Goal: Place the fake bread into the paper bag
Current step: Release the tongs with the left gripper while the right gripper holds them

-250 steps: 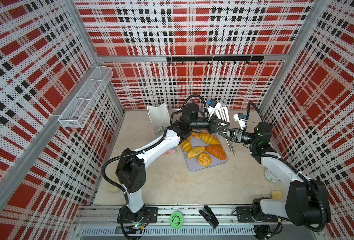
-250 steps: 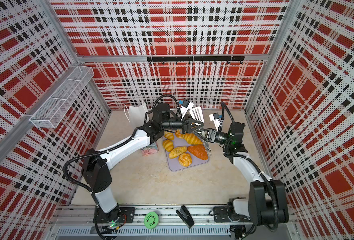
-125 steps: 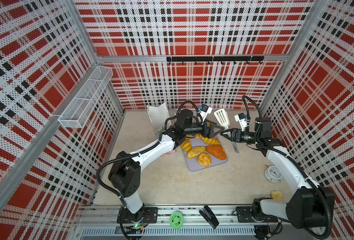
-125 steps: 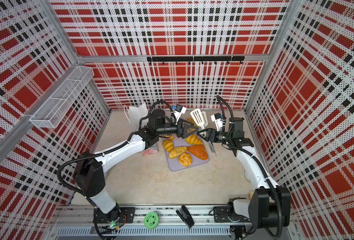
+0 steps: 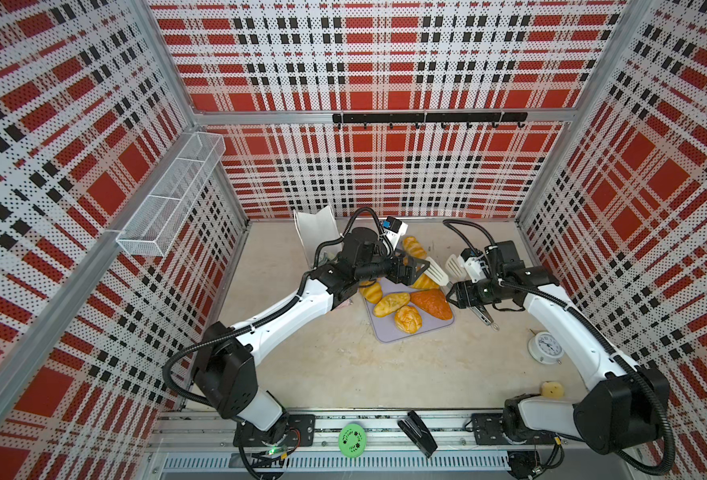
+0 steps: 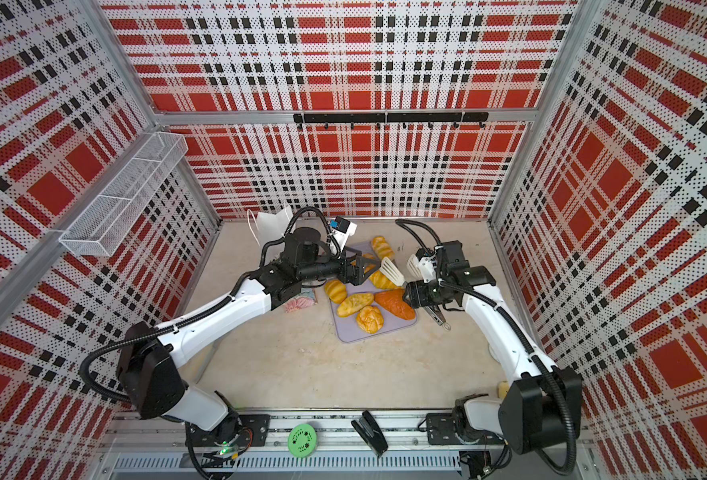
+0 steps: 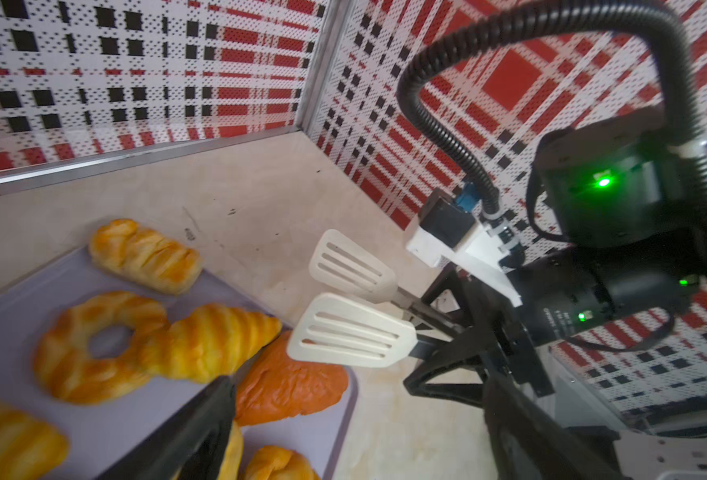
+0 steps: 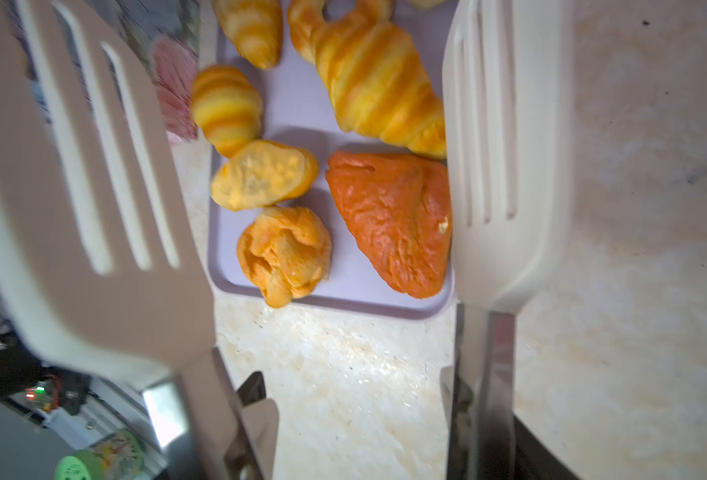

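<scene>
Evidently the pick-up step is in hand: in both top views the fake bread [image 5: 391,303] lies on the lavender tray [image 5: 389,334], while the paper bag [image 5: 316,232] stands beyond the left arm, near the back wall. The left gripper [image 5: 412,270] reaches out level over the tray's far end, jaws spread and empty. The right gripper [image 5: 457,293], bent inward, is clamped on white tongs [image 5: 434,270]. The left wrist view shows the tongs' blades parted beside the darker loaf [image 7: 289,386]. The right wrist view frames that loaf between the blades, which probably must next drop around it and squeeze softly.
</scene>
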You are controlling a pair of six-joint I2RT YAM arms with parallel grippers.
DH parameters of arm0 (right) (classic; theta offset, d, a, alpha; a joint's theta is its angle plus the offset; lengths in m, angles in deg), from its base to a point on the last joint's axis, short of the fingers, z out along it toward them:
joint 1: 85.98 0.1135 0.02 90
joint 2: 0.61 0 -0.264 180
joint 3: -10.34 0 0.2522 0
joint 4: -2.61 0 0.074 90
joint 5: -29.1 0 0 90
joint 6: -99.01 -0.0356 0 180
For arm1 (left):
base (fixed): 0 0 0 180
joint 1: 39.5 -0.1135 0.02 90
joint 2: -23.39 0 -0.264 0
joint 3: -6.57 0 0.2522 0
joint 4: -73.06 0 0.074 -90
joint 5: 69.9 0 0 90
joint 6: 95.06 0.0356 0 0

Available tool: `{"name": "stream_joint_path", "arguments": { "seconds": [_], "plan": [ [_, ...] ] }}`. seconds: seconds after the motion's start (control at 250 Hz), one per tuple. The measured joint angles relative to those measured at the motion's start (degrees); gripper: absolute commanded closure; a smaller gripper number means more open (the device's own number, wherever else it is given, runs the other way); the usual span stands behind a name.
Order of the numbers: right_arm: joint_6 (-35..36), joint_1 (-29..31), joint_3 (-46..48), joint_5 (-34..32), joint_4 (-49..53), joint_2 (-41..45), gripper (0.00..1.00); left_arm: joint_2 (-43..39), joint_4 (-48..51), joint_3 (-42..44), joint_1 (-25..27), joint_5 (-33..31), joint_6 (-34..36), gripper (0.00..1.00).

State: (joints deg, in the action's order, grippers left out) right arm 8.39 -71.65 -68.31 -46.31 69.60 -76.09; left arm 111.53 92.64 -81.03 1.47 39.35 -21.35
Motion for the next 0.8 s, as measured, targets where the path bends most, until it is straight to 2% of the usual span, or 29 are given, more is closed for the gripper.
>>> {"name": "stream_joint_path", "arguments": {
  "seconds": [0.216,0.456,0.8],
  "plan": [
    [0.98,6.75,-0.04,-13.20,5.79,-2.54,0.34,-6.08,5.62,4.50,4.87,-9.11,3.39,0.01],
    [0.66,12.20,-0.04,-24.13,10.62,-3.87,0.37,-13.03,7.45,10.69,5.73,-15.74,4.13,0.01],
    [-2.51,18.62,-2.45,-32.94,15.65,-6.78,0.37,-21.51,9.42,18.78,8.28,-23.26,2.29,0.01]
  ]
}}
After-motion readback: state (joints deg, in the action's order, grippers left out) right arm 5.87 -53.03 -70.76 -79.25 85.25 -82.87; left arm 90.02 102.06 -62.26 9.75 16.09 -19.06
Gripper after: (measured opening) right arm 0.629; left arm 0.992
